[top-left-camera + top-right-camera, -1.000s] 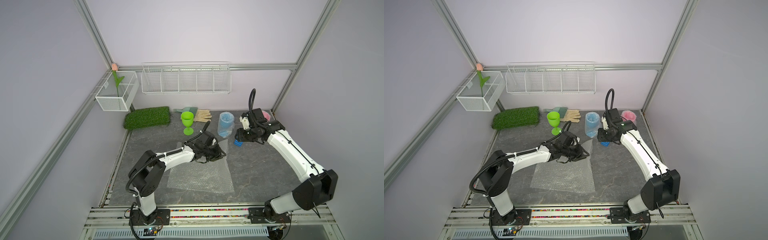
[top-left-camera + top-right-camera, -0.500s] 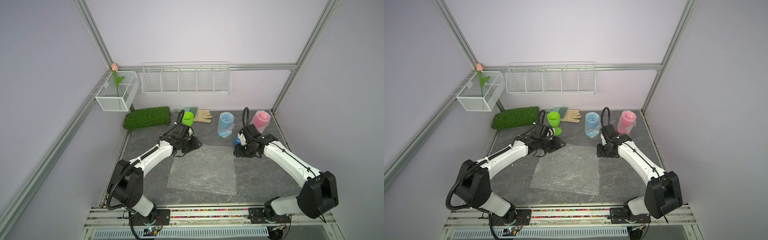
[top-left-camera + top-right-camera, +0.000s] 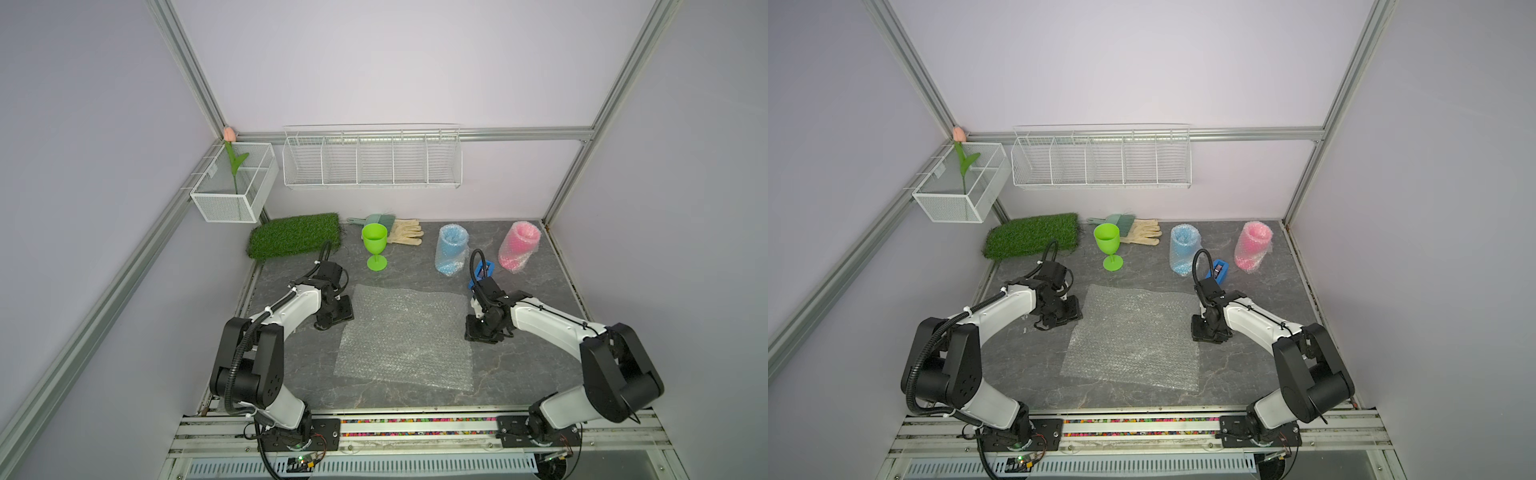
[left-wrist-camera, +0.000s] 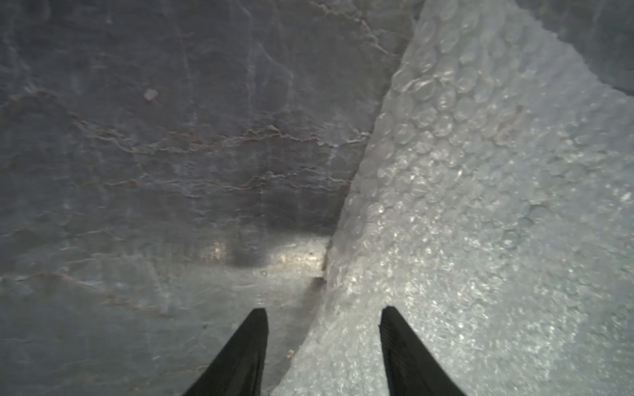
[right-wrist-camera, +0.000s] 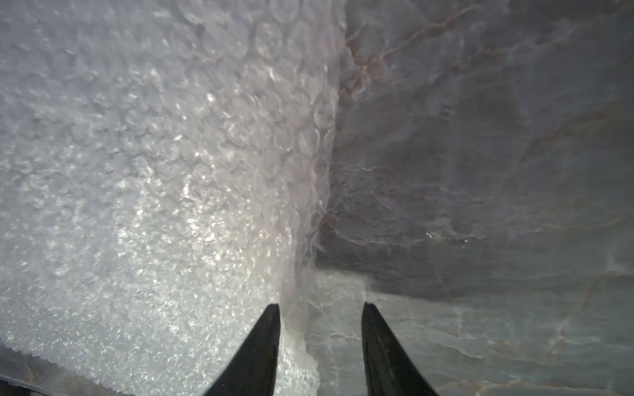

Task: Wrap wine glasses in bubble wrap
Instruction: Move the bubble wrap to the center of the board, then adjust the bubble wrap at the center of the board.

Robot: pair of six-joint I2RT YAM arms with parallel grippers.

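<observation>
A bubble wrap sheet [image 3: 405,338] lies flat in the middle of the table in both top views. My left gripper [image 3: 334,318] stands low at its left edge and my right gripper [image 3: 480,332] at its right edge. In the left wrist view the left gripper [image 4: 322,310] is open, with the sheet's edge [image 4: 346,240] running between the fingers. The right gripper [image 5: 320,305] is open astride the opposite edge [image 5: 308,205]. A bare lime green wine glass [image 3: 375,245] stands upright behind the sheet. A blue one [image 3: 451,249] and a pink one [image 3: 519,245] stand wrapped in bubble wrap.
A blue tape dispenser [image 3: 484,272] sits just behind the right arm. A green turf mat [image 3: 295,235], a hand brush [image 3: 374,219] and a beige glove [image 3: 405,232] lie along the back. White wire baskets [image 3: 372,160] hang on the back wall.
The sheet's lifted far corner now lies flat. My left gripper moved off it to the sheet's left edge. My right gripper came forward from the tape dispenser to the right edge.
</observation>
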